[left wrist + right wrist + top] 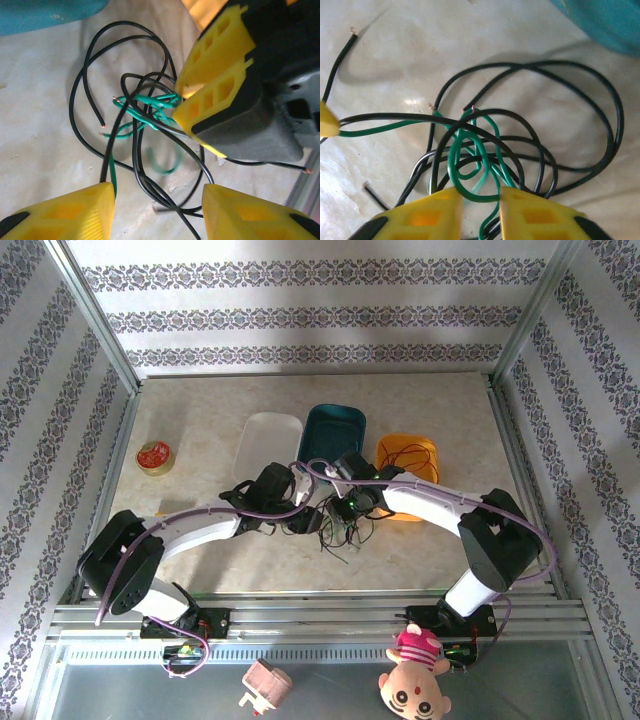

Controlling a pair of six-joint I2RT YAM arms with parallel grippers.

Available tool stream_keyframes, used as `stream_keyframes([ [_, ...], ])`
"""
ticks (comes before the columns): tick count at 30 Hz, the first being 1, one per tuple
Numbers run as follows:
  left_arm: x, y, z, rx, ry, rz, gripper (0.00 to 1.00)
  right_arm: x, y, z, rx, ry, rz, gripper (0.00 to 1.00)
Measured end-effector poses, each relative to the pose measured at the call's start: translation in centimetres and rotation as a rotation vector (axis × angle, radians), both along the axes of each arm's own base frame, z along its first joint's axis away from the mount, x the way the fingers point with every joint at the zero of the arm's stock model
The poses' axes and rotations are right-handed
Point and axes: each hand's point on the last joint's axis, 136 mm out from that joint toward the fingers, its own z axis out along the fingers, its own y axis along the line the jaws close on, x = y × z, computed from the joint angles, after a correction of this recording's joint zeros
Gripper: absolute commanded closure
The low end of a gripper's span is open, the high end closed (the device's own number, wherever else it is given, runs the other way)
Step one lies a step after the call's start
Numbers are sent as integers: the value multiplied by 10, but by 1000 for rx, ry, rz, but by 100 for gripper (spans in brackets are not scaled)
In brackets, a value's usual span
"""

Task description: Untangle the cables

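The cables lie in a tangle on the table between the two arms. In the right wrist view a green cable loops across the narrow gap of my right gripper, whose fingers press on it; black cable arches over the green loops. The left wrist view shows the same right gripper pinching the green cable. My left gripper stands open low over the knot, black strands crossing loosely between its fingers. From above, both grippers meet at the tangle.
Three trays stand behind the tangle: white, teal, and yellow with a thin red wire in it. A red-lidded tin sits at the far left. Two toys lie in front of the arm bases.
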Motion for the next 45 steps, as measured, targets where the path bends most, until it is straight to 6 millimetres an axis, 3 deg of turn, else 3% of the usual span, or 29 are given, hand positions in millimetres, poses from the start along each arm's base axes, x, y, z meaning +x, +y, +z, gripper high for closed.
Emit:
stream_keyframes([
  [3, 5, -5, -2, 8, -2, -14, 44, 3, 2, 1, 12, -6, -3, 100],
  [7, 9, -13, 1, -6, -5, -36, 39, 8, 3, 5, 54, 0, -17, 100],
  [18, 6, -15, -7, -4, 24, -54, 38, 14, 8, 16, 130, 1, -42, 76],
  [26, 6, -17, -6, -12, 31, -53, 38, 17, 12, -8, 119, 50, -55, 75],
  [31, 2, -13, -12, -4, 42, -51, 37, 17, 13, -10, 120, 53, -55, 75],
  [36, -2, -10, -17, 3, 61, -42, 33, 16, 12, -13, 122, 55, -60, 66],
  [45, 3, 10, 7, -95, 52, 72, 27, 10, 12, -3, 140, 37, -50, 62],
])
